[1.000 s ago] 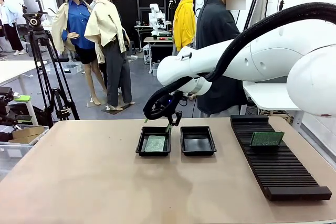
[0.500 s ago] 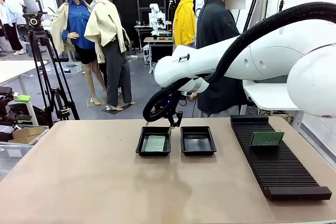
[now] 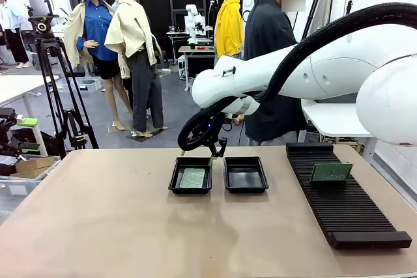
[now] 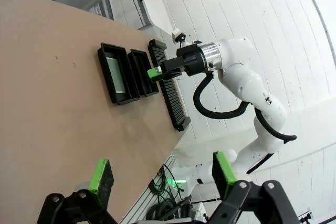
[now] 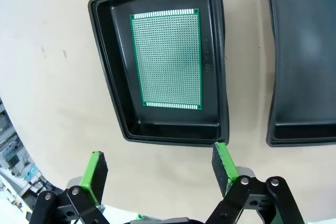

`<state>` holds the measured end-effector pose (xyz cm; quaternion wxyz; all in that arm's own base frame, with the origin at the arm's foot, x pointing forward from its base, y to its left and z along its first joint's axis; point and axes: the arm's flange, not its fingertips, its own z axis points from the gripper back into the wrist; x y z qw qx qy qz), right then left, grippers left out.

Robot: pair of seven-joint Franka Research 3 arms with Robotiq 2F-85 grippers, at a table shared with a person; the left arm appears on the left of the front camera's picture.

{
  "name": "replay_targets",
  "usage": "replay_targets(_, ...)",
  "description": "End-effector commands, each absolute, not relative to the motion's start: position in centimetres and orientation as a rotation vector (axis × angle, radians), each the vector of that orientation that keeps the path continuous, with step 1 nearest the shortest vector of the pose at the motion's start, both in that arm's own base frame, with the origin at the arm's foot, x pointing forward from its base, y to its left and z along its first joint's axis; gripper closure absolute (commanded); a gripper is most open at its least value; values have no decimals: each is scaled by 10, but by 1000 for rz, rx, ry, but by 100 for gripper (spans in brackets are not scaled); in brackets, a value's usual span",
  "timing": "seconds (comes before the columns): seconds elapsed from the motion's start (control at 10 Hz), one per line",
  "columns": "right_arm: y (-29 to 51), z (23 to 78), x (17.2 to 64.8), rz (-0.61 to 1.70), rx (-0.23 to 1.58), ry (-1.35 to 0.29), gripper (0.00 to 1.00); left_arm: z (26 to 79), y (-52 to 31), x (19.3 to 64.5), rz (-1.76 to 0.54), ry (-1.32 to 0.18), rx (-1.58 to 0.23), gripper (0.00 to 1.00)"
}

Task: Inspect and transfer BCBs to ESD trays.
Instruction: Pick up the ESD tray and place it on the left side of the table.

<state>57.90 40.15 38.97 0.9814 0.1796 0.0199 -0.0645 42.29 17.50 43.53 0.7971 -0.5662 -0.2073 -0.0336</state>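
A green BCB (image 3: pixel 192 178) lies flat in the left ESD tray (image 3: pixel 174 181); the right ESD tray (image 3: pixel 245 175) beside it holds nothing. My right gripper (image 3: pixel 210 151) hovers open over the far edge of the left tray, nothing between its fingers. In the right wrist view that gripper (image 5: pixel 159 169) looks down on the BCB (image 5: pixel 167 59) inside its tray (image 5: pixel 107 72), with the other tray (image 5: pixel 304 61) alongside. Another BCB (image 3: pixel 331 172) leans on the black slotted rack (image 3: pixel 345 206). My left gripper (image 4: pixel 163 171) is open and high above the table, far from both trays (image 4: pixel 118 74).
A person in a dark shirt (image 3: pixel 270 63) stands at the far side behind the trays. The rack runs along the table's right side. My right arm (image 3: pixel 293 76) spans from the right across the back. A tripod (image 3: pixel 55 83) stands off the table at far left.
My right gripper has stayed in place over the left tray. The board stays in the tray, and nothing has moved.
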Motion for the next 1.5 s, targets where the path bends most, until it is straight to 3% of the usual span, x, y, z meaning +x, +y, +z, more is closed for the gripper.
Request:
replay_targets(0.0,400,389,580,-127,378,35,0,439,176,422,-68,-445,-1227,0)
replay_targets(1.0,402,390,579,-130,361,40,0,439,176,422,-68,-445,-1227,0)
replay_targets(1.4,315,474,550,-24,411,59,0,439,176,422,-68,-445,-1227,0)
